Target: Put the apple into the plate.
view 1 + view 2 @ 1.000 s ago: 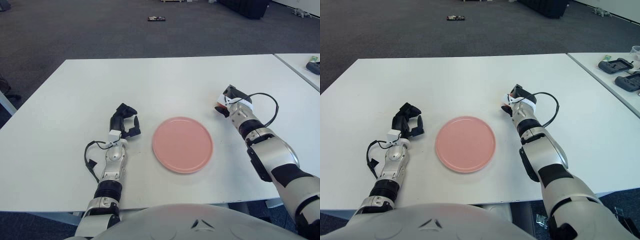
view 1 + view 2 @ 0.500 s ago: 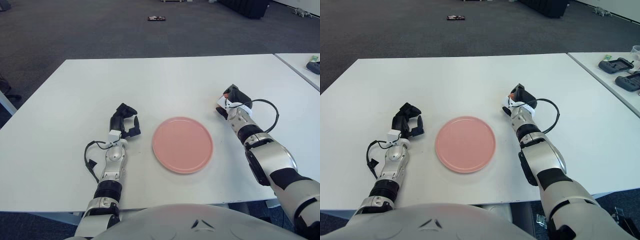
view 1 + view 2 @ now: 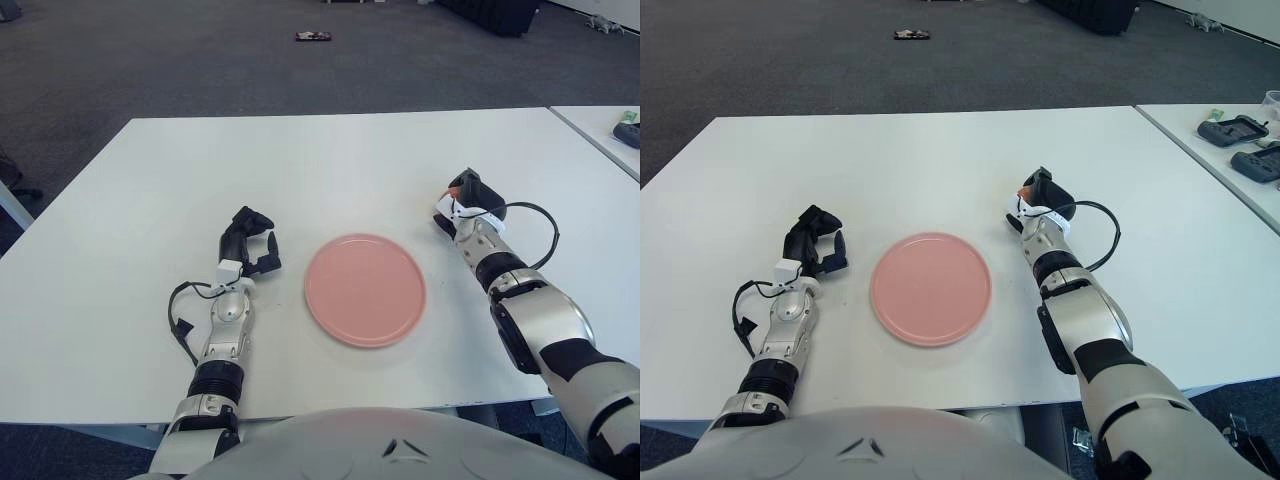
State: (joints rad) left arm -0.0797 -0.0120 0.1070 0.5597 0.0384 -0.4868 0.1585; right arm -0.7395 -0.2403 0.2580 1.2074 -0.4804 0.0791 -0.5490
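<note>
Right of plate (image 3: 365, 289) | right hand (image 3: 467, 199) curling over mostly hidden apple (image 3: 452, 184) | risk: shallow hold slipping, apple rolling off table (image 3: 330, 160) | left hand (image 3: 250, 242) idling loosely open.

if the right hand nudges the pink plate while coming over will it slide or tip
The pink plate looks flat and shallow, lying flush on the smooth white table, so it would probably slide rather than tip. Its low rim likely gives little to catch. The right hand is apart from it, off its right side, with a small red patch, probably the apple, showing among its fingers.

White table (image 3: 330, 160) on dark grey carpet floor (image 3: 180, 60).
</note>
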